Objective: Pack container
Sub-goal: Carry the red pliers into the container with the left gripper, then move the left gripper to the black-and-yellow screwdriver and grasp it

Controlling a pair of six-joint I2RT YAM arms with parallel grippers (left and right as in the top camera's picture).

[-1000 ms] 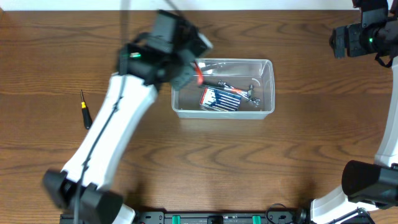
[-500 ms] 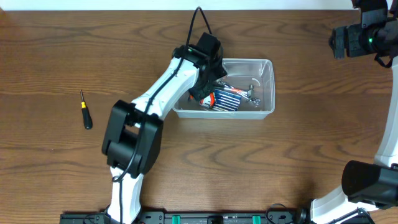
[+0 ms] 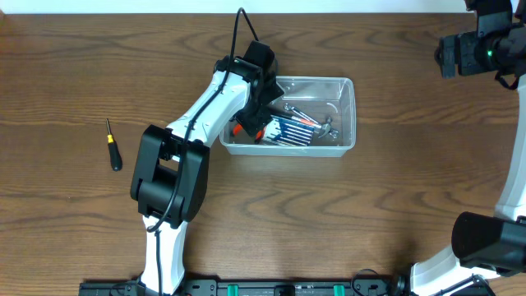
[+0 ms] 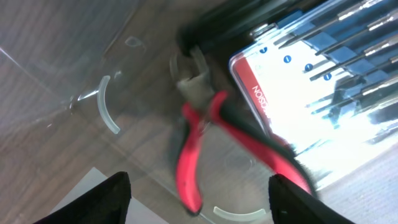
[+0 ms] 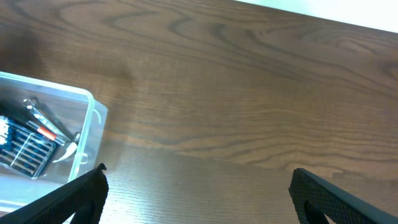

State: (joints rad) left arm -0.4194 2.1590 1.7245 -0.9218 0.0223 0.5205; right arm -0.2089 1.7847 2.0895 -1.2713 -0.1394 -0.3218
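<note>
Container (image 3: pixel 348 115) sits upper centre of the overhead frame, holding a blue bit case (image 3: pixel 289 131), metal tools (image 3: pixel 312 117) and red-handled pliers (image 4: pixel 198 140). Left gripper (image 3: pixel 249 130) hangs over its left end, fingers spread wide, gripping nothing. Right gripper (image 5: pixel 199 199), upper right, also wide, empty. A screwdriver (image 3: pixel 112 146) lies far left.

Clear glossy plastic container (image 3: pixel 345 115) on grained wooden table (image 3: pixel 411 197).

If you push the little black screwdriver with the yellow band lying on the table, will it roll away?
Probably. The small black screwdriver looks round-handled and lies flat on the smooth wooden table, so a sideways nudge could roll it. It looks thin, likely light, and stiff rather than bendy.
</note>
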